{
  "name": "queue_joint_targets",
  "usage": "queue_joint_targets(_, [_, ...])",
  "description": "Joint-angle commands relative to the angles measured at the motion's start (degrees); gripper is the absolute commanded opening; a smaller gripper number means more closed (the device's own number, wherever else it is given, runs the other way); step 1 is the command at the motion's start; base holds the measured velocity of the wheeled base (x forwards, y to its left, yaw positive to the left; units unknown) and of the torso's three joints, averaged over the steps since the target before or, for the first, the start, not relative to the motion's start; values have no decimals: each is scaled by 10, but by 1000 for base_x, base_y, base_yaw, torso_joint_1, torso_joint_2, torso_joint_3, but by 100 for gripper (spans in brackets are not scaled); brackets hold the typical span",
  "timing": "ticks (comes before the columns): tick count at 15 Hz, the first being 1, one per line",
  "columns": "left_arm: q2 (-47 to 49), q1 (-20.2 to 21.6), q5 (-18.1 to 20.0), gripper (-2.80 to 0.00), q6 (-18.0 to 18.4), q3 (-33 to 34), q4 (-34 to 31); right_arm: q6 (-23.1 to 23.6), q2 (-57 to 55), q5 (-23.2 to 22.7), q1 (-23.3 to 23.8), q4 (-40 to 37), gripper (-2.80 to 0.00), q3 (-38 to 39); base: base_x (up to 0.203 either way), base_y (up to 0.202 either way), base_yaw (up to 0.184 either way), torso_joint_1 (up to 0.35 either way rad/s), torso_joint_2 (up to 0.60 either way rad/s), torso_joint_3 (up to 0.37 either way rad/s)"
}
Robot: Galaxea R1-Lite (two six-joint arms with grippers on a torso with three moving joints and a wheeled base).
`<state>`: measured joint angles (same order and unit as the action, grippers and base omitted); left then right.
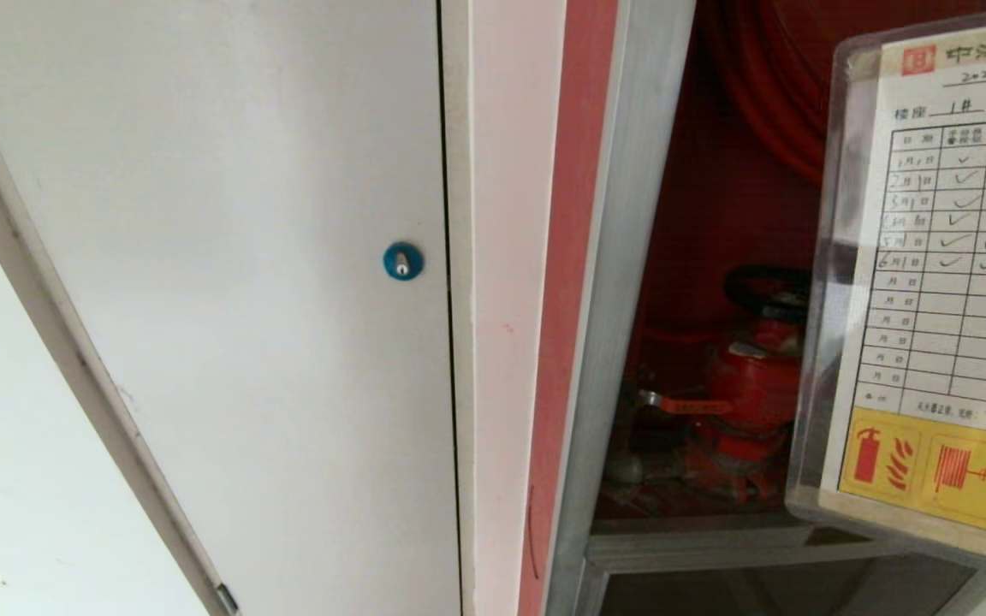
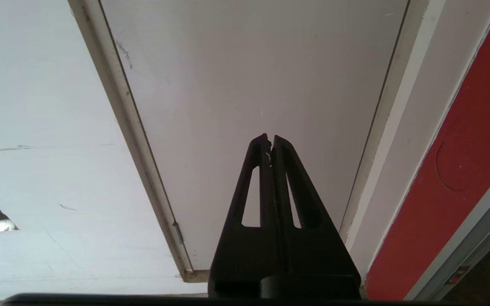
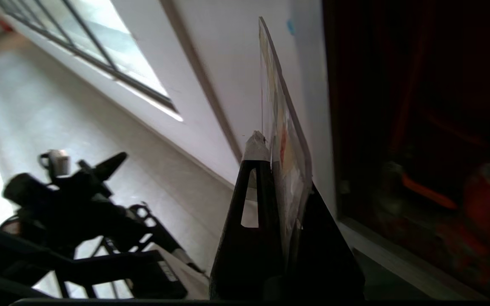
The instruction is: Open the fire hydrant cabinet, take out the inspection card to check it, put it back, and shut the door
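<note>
nearest us, the right gripper (image 3: 277, 144) is clamped on the bottom edge of the thin pale inspection card in its clear plastic sleeve (image 1: 938, 282), holding it up w/ the ticked grid and yellow hydrant label facing the head cam, so we judge we're at the checking step. the left gripper (image 2: 269, 142) is parked w/ fingers pressed together, holding nothing, pointing at the plain white panel door w/ round blue lock (image 1: 202, 257). behind the card the silver-framed fire hydrant cabinet (image 1: 621, 282) stands open, red valve (image 1: 750, 385) showing inside; next we'd need to carry the card back in w/o clipping the frame, then let go.
</note>
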<state>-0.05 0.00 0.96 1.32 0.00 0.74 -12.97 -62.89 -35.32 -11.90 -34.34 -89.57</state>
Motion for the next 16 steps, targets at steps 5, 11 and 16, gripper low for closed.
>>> queue_joint_targets(5, [0,0,0,-280,1,4,0,194,-23,130,32,-79,-280,-47,0,0,0,0,0,0])
queue_joint_targets(11, [0,0,0,-280,0,4,0,448,-97,352,32,-80,-280,-100,0,0,0,0,0,0])
queue_joint_targets(16, [0,0,0,-280,0,4,0,678,-121,493,31,-77,-280,-114,0,0,0,0,0,0])
